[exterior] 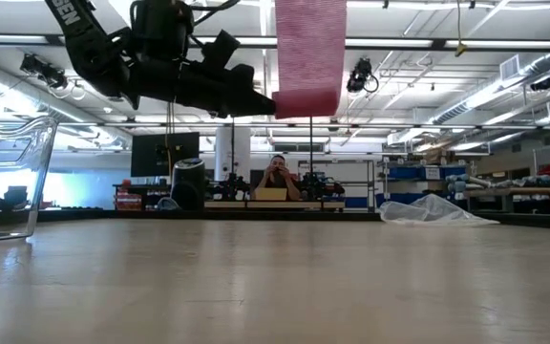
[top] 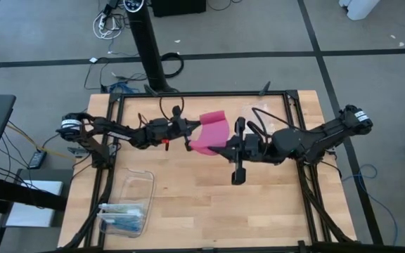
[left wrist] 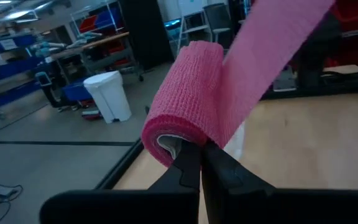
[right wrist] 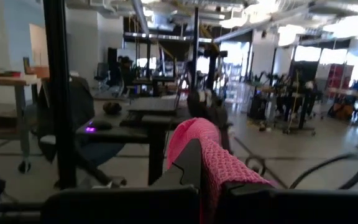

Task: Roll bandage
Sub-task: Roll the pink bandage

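Pink bandage [top: 210, 133] clenched between left end effector [top: 186, 131], right end effector [top: 225, 149]; no legible writing.

Left arm [top: 118, 130]: matte black jointed segments, white-ringed base joint, small red spot near wrist, loose black cables | Right arm [top: 308, 139]: matte black, white-ringed base joint, looping black cable | End effector fingers [left wrist: 185, 171]: dark, tapered, angular

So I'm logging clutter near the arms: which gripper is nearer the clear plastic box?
Left. The left gripper is just up and right of the clear plastic box, holding the bandage. The right gripper is farther right.
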